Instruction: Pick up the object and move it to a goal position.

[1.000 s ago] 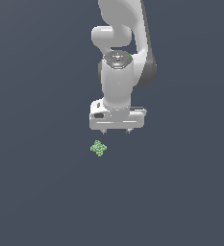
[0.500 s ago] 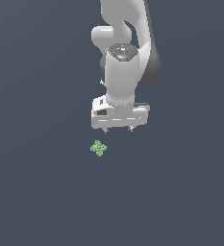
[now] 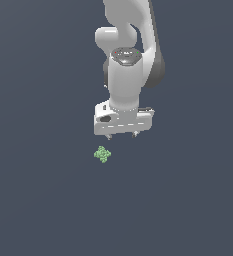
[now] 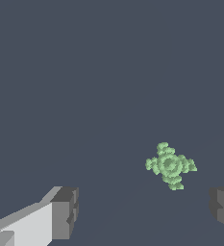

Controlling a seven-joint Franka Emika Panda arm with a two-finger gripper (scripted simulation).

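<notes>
The object [image 3: 102, 154] is a tiny light-green beaded cluster, roughly cross-shaped, lying on the dark grey floor. In the exterior view my white gripper [image 3: 121, 135] hangs above it and slightly toward the exterior view's right, not touching it. The wrist view shows the object [image 4: 170, 165] between the two dark fingertips [image 4: 65, 212], closer to one of them. My gripper [image 4: 144, 211] is open with nothing held between its fingers.
A plain dark grey surface [image 3: 38, 200] surrounds the object on all sides. The white arm [image 3: 128, 60] rises above the gripper.
The arm has shifted a little toward the exterior view's left, bringing the gripper nearer above the object. The object has not moved.
</notes>
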